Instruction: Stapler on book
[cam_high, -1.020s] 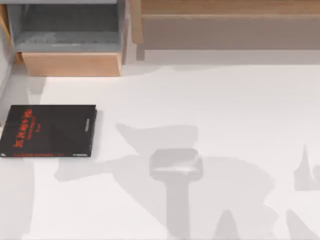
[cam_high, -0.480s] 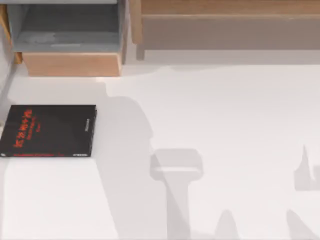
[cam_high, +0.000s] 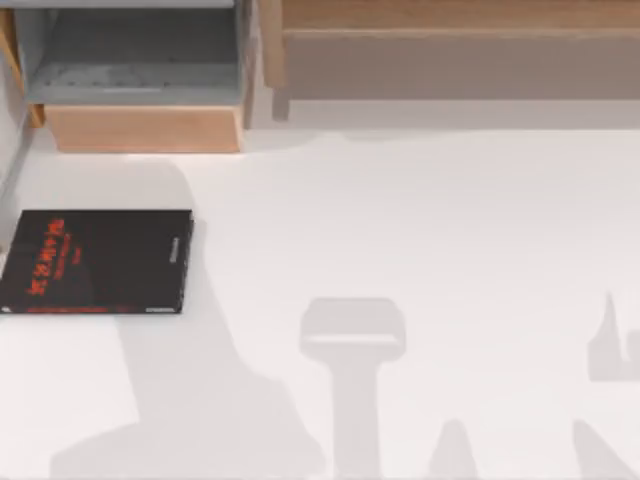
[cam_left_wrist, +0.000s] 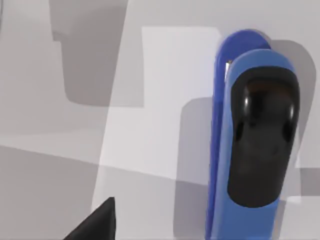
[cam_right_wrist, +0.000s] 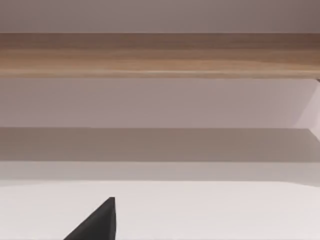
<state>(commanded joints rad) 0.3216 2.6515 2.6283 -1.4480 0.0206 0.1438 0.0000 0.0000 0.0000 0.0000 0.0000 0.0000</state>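
Note:
The black book (cam_high: 98, 261) with red lettering lies flat at the left side of the white table (cam_high: 450, 230) in the top view. The bright blue stapler (cam_left_wrist: 252, 145) with its glossy dark top lies on the white table in the left wrist view, close under my left arm's camera. A dark part of my left gripper (cam_left_wrist: 97, 224) pokes in at that picture's edge, off to the side of the stapler and not touching it. A dark part of my right gripper (cam_right_wrist: 97, 222) sits above bare table, facing the back shelf.
A wooden cabinet with an open grey compartment (cam_high: 140, 70) stands at the back left. A long wooden shelf (cam_high: 450, 45) runs along the back, and the right wrist view faces it as a wooden board (cam_right_wrist: 160, 52). Arm shadows fall across the table's near half.
The large shadow on the table has swept from the middle toward the near left. The book lies where it was.

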